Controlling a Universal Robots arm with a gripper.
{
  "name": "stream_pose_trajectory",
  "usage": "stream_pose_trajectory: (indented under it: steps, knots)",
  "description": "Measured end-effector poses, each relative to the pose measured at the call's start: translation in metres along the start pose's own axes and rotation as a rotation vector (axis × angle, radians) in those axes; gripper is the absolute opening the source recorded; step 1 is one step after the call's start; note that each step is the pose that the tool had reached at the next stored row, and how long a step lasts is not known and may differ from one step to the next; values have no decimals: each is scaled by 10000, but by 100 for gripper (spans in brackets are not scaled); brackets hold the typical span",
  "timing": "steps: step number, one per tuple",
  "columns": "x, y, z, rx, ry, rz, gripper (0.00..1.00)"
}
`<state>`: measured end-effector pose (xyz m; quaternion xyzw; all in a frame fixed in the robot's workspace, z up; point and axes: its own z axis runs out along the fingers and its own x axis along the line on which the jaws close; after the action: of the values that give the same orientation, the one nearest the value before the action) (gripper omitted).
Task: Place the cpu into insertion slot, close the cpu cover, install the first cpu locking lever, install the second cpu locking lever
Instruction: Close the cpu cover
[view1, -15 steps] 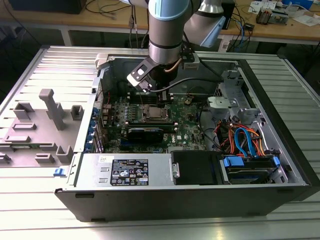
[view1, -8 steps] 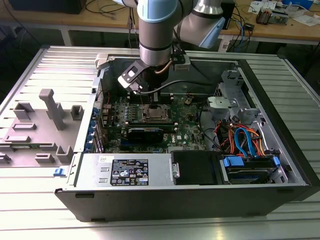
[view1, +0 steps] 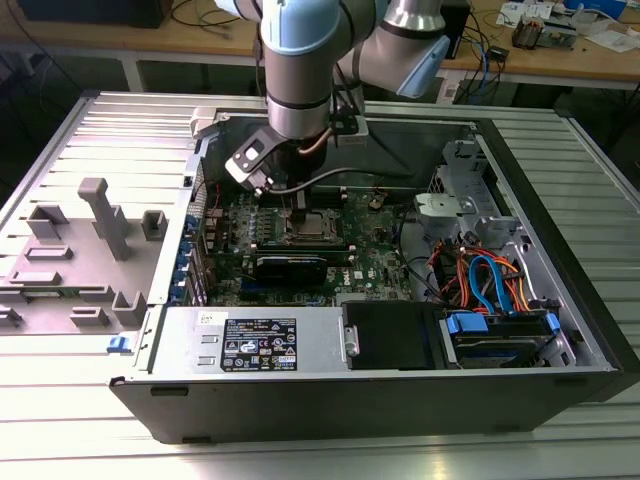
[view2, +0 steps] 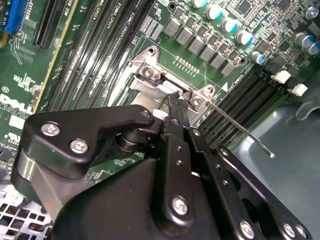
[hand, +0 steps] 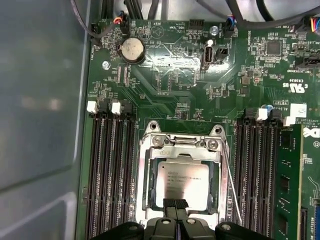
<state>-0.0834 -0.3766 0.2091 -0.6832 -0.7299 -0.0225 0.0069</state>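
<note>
The cpu (hand: 182, 182), a square silver-grey chip, lies in the insertion slot (hand: 150, 134) on the green motherboard (hand: 170, 95). The silvery cpu cover (hand: 149, 172) lies flat around it, with the chip showing through its window. My gripper (hand: 175, 204) is shut, its black fingertips pressed together at the chip's near edge with nothing visible between them. In the second wrist view the gripper (view2: 175, 100) stands at the socket's bracket. A thin wire locking lever (view2: 240, 130) slants from the socket corner out over the memory slots; in the first wrist view the lever (hand: 232, 187) runs beside the cover. The exterior view has the gripper (view1: 296, 205) just above the slot (view1: 305, 230).
Long black memory slots (hand: 110, 170) flank the socket on both sides. A coin battery (hand: 131, 49) sits further along the board. The grey case wall (hand: 40, 100) is close by. A black card (view1: 290, 265), the power supply (view1: 250, 340) and coloured cables (view1: 490, 280) crowd the case.
</note>
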Motion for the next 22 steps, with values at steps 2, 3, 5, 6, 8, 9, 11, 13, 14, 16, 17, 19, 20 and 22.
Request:
stream_pose_trajectory:
  steps: [2, 3, 5, 6, 8, 9, 11, 13, 14, 16, 17, 19, 20, 22]
  knots:
    - [-1, -1, 19, 1, -1, 1, 11]
    - [-1, -1, 19, 2, -1, 2, 11]
    - [-1, -1, 16, 1, -1, 1, 11]
    - [0, -1, 0, 1, -1, 1, 11]
    - [1, 0, -22, 1, 0, 1, 11]
    - [2, 0, -33, 1, -1, 1, 11]
    - [2, 1, -40, -1, 0, 1, 11]
    - [1, 5, -41, 1, -2, 1, 11]
    - [1, 13, -42, 1, -3, 1, 11]
    - [-1, 41, -41, 1, -2, 1, 11]
    - [-3, 71, -40, 1, -2, -1, 11]
    - [-5, 101, -39, 1, -3, -3, 11]
    - [-6, 109, -39, 1, -6, -2, 11]
    - [-7, 144, -38, 1, -12, -3, 11]
